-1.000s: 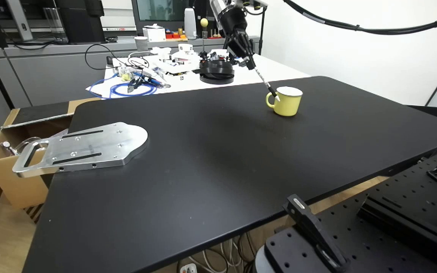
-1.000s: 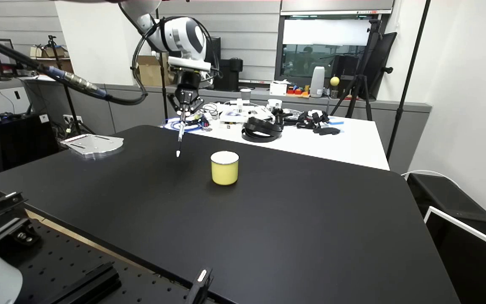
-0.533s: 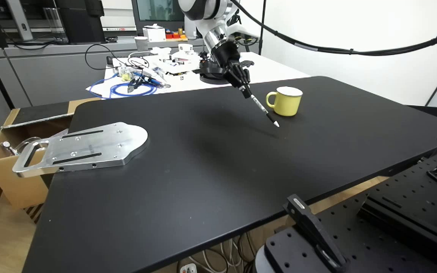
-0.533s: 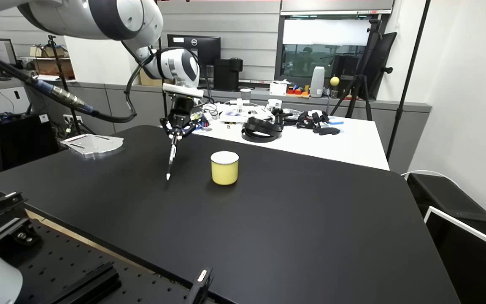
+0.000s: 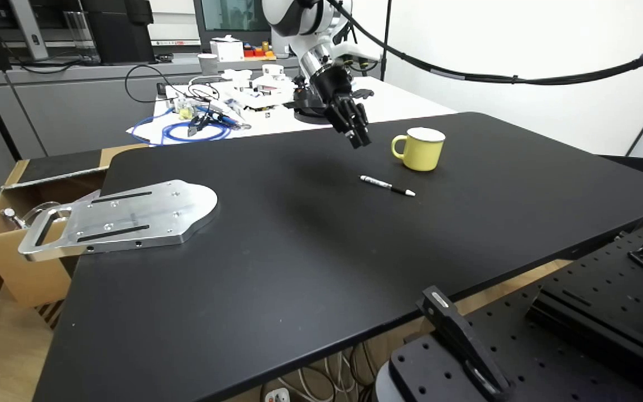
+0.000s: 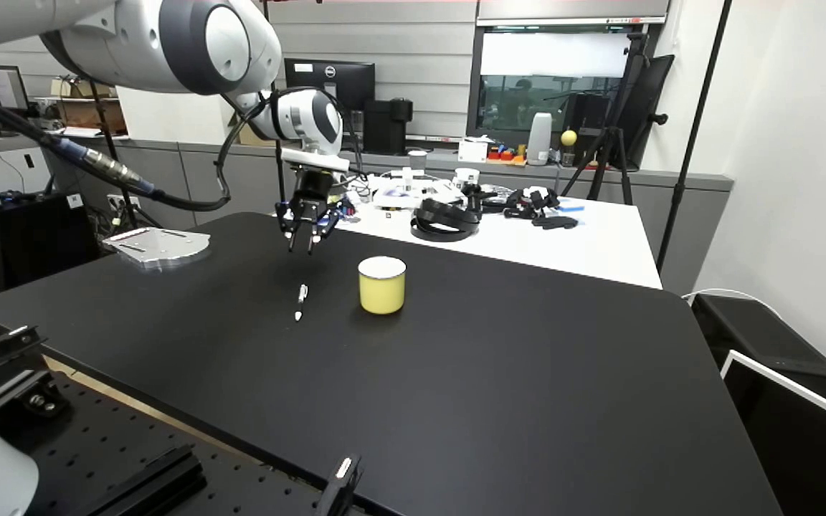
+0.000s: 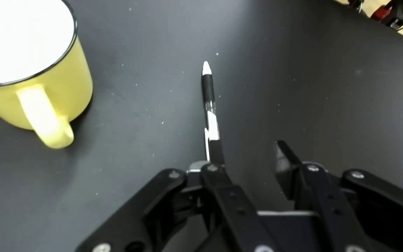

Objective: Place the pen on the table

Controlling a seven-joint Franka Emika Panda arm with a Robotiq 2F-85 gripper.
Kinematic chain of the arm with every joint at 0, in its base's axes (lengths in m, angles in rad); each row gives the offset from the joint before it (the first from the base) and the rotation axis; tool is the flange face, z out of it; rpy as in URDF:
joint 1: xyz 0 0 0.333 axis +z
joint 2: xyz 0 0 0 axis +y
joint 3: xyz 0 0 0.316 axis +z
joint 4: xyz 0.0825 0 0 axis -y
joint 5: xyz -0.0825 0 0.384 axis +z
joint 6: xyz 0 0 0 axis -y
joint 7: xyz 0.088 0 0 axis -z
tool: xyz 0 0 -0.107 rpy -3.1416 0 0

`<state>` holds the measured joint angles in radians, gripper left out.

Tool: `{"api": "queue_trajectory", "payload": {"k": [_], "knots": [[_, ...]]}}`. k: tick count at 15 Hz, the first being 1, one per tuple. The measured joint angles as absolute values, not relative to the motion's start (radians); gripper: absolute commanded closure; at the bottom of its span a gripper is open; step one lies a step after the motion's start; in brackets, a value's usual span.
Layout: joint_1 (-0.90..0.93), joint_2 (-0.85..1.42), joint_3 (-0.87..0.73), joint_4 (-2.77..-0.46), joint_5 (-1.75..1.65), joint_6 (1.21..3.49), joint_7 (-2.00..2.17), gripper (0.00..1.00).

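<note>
The pen (image 5: 387, 185), with a white and black body and a whitish tip, lies flat on the black table (image 5: 277, 279). It also lies on the table (image 6: 492, 394) in an exterior view (image 6: 301, 302), a little apart from the yellow mug. In the wrist view the pen (image 7: 209, 92) points away from me, and its rear end is hidden behind my left-hand finger. My gripper (image 7: 248, 152) is open with nothing between its fingers. In both exterior views the gripper (image 5: 357, 140) (image 6: 301, 248) hangs above the table, behind and apart from the pen.
A yellow mug (image 5: 423, 153) stands upright near the pen; its handle faces the gripper in the wrist view (image 7: 44, 115). A silver metal plate (image 5: 137, 215) overhangs the table's edge. A cluttered white table (image 6: 599, 244) adjoins the black one.
The gripper came down and away from the mug with the pen, holding it tilted. Then its fingers opened, and the pen dropped from them to lie flat on the table.
</note>
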<state>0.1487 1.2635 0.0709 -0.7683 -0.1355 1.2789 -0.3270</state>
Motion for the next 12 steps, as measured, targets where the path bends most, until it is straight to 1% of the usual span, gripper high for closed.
{"api": "queue_trajectory", "payload": {"k": [1, 4, 10, 12], "knots": [[0.148, 1.255, 0.071, -0.76, -0.134, 1.312, -0.327, 0.22], [0.142, 1.21, 0.072, -0.759, -0.124, 1.454, -0.327, 0.01], [0.121, 1.117, 0.071, -0.825, -0.117, 1.81, -0.32, 0.0], [0.118, 1.103, 0.071, -0.847, -0.117, 1.836, -0.317, 0.0]]}}
